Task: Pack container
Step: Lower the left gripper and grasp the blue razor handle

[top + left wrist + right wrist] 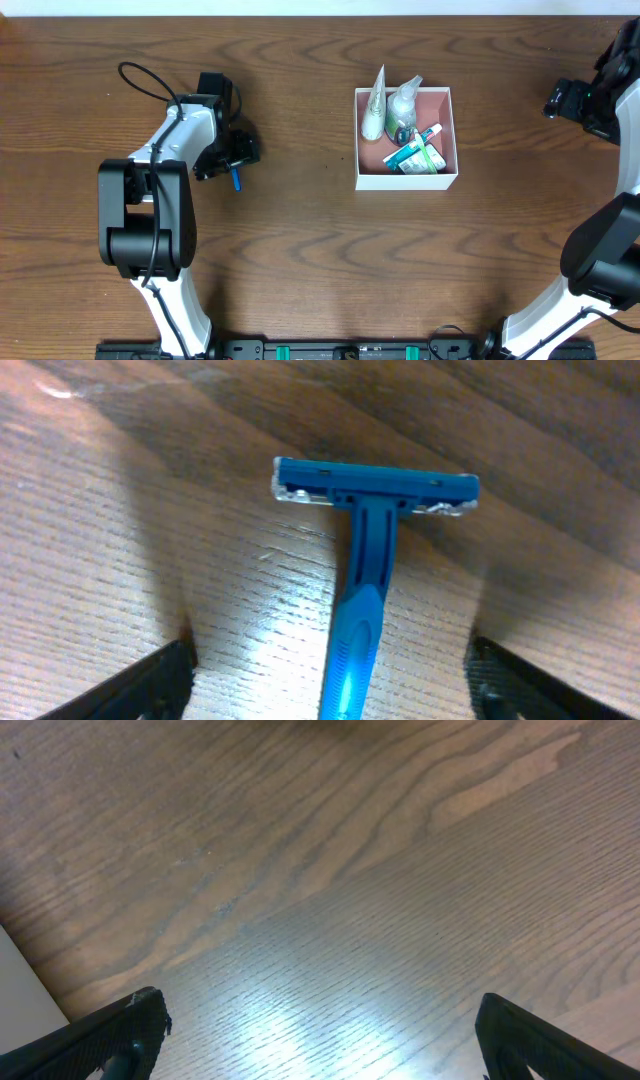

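Note:
The container [448, 172] stands right of the table's middle, a white-walled box with a pink interior. It holds tubes [374, 108], a bottle [402, 108] and a toothpaste [415, 155]. A blue razor [362, 560] lies on the wood, its end showing in the overhead view [236, 180]. My left gripper [232, 158] is open, low over the razor, with a finger on either side of the handle and apart from it [330, 680]. My right gripper [320, 1030] is open and empty over bare wood at the far right [565, 100].
The wooden table [320, 260] fills the views. The far table edge runs along the top of the overhead view. A pale edge [25, 980] shows at the left of the right wrist view.

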Robot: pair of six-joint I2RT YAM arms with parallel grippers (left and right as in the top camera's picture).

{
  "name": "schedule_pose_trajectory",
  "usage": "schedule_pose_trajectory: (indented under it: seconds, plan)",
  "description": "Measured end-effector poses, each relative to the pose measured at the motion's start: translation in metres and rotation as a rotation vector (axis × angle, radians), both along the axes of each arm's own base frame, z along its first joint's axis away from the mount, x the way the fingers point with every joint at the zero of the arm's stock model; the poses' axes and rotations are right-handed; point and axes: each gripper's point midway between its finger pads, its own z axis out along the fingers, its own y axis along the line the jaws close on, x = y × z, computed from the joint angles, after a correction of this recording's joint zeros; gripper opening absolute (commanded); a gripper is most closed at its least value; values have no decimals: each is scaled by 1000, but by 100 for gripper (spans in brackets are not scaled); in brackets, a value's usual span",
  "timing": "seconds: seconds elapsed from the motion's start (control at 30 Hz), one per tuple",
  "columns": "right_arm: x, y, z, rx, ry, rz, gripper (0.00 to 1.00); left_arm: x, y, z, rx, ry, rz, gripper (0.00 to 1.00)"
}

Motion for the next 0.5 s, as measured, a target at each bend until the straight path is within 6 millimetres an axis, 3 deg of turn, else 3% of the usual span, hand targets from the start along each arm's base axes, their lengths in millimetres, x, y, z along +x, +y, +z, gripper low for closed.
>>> schedule_pose_trajectory:
  seconds: [0.07,0.17,0.3,0.4,0.5]
  plan:
    - [0,0,0,0,0,0,99,-1,0,0,2,3,-1,56]
    - [0,0,0,0,0,0,99,-2,1,0,3,9,-5,48]
    - [0,0,0,0,0,0,99,-3,1,0,3,13,-5,22]
    - [0,0,0,0,0,0,99,-4,1,0,3,15,-6,19]
    - [0,0,0,0,0,0,99,-4,1,0,3,15,-5,9]
